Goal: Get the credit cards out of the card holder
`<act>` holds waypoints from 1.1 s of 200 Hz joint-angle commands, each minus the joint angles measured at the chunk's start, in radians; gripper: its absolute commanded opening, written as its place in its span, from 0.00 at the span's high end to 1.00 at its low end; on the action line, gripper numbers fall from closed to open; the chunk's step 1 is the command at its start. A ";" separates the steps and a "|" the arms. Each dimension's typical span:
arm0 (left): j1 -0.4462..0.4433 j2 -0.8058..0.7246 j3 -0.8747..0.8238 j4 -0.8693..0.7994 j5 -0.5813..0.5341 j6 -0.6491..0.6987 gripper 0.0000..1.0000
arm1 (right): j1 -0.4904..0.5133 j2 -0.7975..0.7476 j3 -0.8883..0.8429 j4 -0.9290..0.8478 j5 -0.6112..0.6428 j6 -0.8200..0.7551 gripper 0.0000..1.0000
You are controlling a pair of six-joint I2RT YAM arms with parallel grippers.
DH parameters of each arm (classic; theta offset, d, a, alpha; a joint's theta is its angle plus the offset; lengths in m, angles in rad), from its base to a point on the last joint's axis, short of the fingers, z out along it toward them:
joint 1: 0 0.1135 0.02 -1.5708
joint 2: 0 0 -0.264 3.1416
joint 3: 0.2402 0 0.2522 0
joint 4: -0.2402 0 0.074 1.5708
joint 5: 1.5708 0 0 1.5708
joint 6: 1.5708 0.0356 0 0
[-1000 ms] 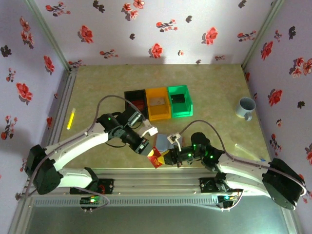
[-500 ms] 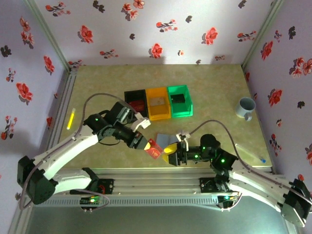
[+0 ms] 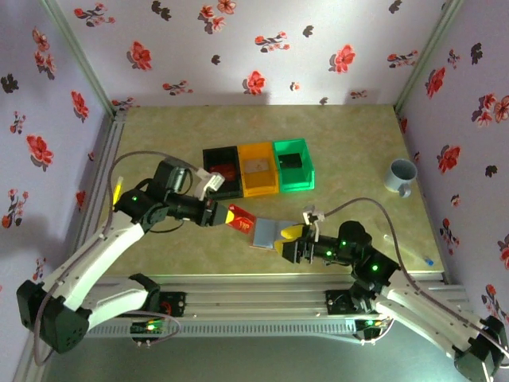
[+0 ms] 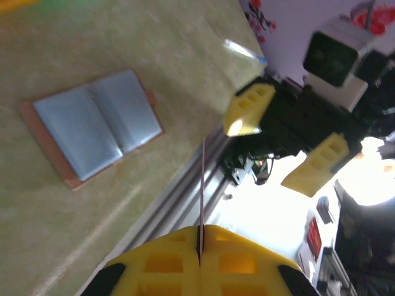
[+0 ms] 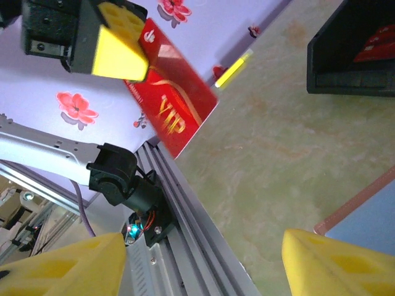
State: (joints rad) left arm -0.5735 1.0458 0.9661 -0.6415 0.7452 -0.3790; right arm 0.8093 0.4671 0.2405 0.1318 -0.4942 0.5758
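On the mottled worktop (image 3: 350, 151) a black bin (image 3: 208, 155), orange bin (image 3: 256, 147) and green bin (image 3: 306, 171) stand in a row. Nearer the arms the card holder (image 4: 95, 132) lies flat and wide open, grey-blue side up. The left fingers (image 4: 154, 271) pinch a red VIP card (image 5: 176, 105) tight, held in the air just left of it. The right fingers (image 4: 250, 108) are spread apart, gripping nothing, at its right edge
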 commanded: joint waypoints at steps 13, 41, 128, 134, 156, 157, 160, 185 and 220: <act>0.066 -0.041 -0.015 0.096 -0.147 -0.135 1.00 | -0.007 -0.053 -0.003 -0.030 0.043 0.002 0.30; 0.114 -0.033 -0.019 0.163 -0.247 -0.228 1.00 | -0.010 -0.116 0.018 -0.121 0.166 0.003 0.20; 0.219 0.260 0.098 0.290 -0.325 -0.313 1.00 | -0.010 -0.240 0.169 -0.445 0.447 -0.011 0.01; 0.224 0.287 0.112 0.295 -0.329 -0.312 1.00 | -0.009 -0.240 0.183 -0.462 0.453 -0.015 0.01; 0.237 0.390 0.166 0.299 -0.355 -0.301 1.00 | -0.009 -0.240 0.223 -0.506 0.472 -0.024 0.01; 0.238 0.397 0.168 0.299 -0.357 -0.301 1.00 | -0.009 -0.240 0.224 -0.508 0.473 -0.024 0.01; 0.240 0.414 0.174 0.301 -0.357 -0.303 1.00 | -0.009 -0.240 0.226 -0.513 0.474 -0.026 0.01; 0.245 0.538 0.245 0.301 -0.372 -0.301 1.00 | -0.010 -0.242 0.239 -0.526 0.476 -0.032 0.01; 0.245 0.681 0.349 0.250 -0.441 -0.280 1.00 | -0.009 -0.241 0.236 -0.518 0.450 -0.035 0.01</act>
State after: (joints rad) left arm -0.3363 1.6615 1.2385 -0.3614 0.3717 -0.6750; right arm 0.8047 0.2340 0.4553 -0.3759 -0.0509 0.5644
